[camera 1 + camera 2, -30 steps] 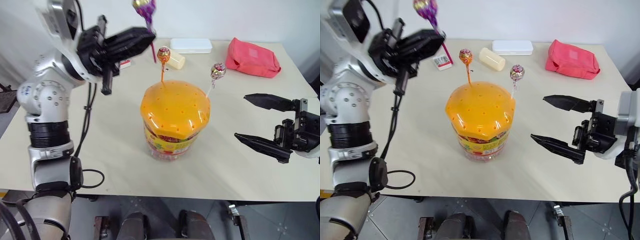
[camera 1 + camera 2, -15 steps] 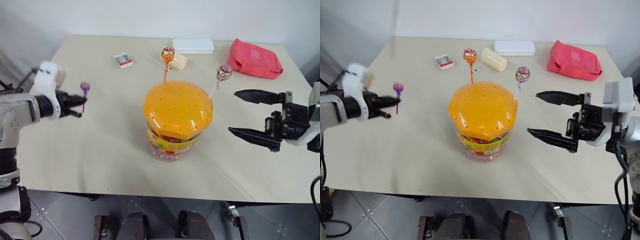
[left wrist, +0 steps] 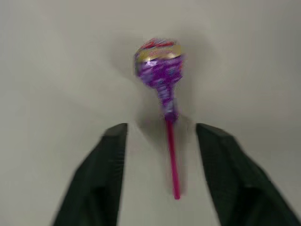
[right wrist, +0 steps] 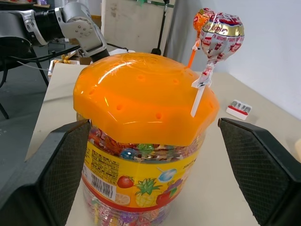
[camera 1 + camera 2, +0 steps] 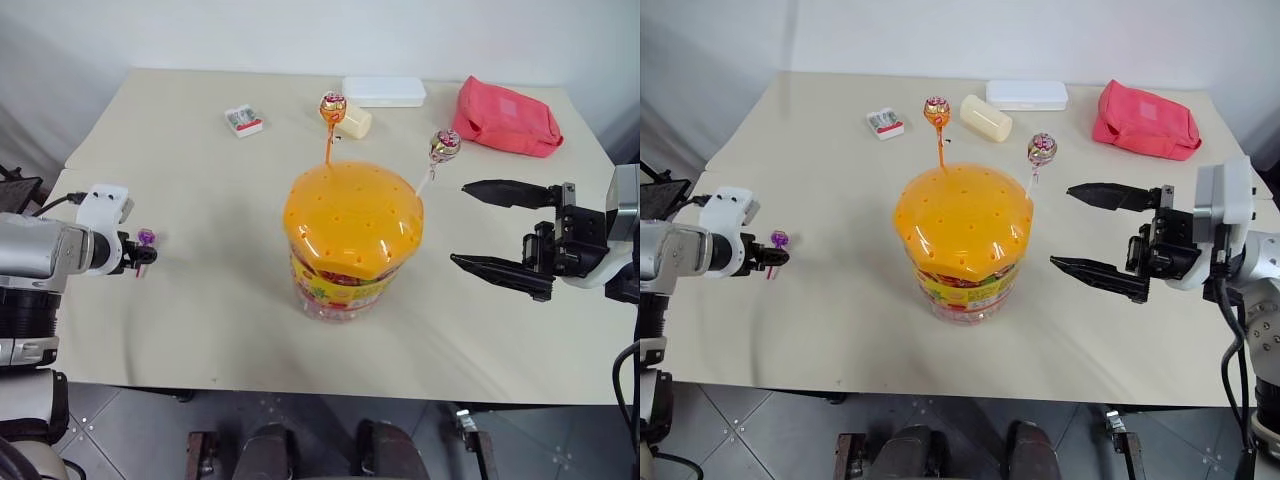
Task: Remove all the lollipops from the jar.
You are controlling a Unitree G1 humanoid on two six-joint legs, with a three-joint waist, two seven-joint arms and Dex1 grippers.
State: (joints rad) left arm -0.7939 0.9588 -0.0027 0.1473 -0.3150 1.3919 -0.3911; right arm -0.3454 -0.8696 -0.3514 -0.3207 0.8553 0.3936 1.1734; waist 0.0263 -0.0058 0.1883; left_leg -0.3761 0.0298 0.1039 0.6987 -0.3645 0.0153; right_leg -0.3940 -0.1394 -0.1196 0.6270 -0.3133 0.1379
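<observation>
The jar (image 5: pixel 350 250) stands mid-table, a clear tub under an orange domed lid (image 4: pixel 141 92) with small holes. Two lollipops are stuck upright in the lid: one on an orange stick (image 5: pixel 331 106) at the back, one on a white stick (image 5: pixel 444 144) at the right. A third lollipop (image 3: pixel 158 63), purple on a red stick, lies loose between the spread fingers of my left gripper (image 5: pixel 145 256), low over the table's left part. I cannot tell whether it rests on the table. My right gripper (image 5: pixel 460 222) stands open to the right of the jar, level with the lid.
Along the table's far side are a flat white box (image 5: pixel 383 91), a red pouch (image 5: pixel 505 116), a cream block (image 5: pixel 354 122) and a small packet (image 5: pixel 244 121). The table's left edge (image 5: pixel 70 160) is close to my left hand.
My left arm swung from above the jar down to the left side of the table with the purple lollipop. Its fingers then opened and released the stick. The right gripper barely moved.
</observation>
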